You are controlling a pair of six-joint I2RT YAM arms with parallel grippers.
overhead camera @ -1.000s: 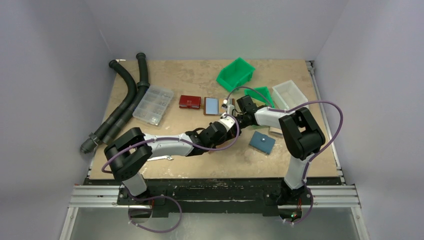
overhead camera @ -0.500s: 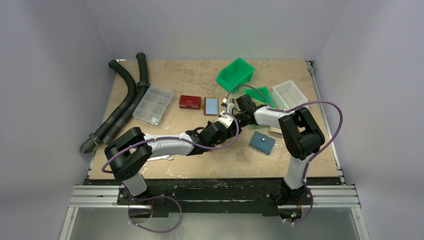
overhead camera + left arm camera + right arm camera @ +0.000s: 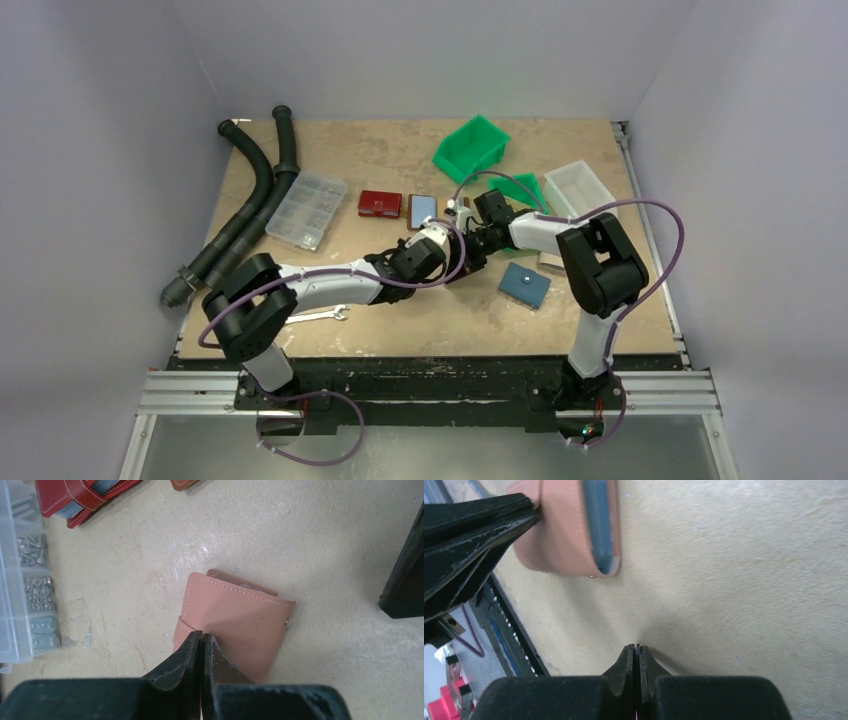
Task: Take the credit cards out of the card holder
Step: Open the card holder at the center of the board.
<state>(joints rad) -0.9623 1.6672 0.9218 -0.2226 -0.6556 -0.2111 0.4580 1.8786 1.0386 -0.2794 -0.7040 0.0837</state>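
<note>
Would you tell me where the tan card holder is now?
In the left wrist view, the tan card holder lies mid-table at the tips of the left tool, right of the clear parts box.

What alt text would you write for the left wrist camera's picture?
The black left gripper, shut, touches the near edge of a tan leather card holder on a beige table. A clear box of screws sits at left, a red wallet at top left.

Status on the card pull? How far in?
Done: nothing visible. The blue cards sit inside the tan card holder. In hand: left gripper is shut with its tips at the holder's edge; right gripper is shut, empty, apart from it. Left: pull every card out.
</note>
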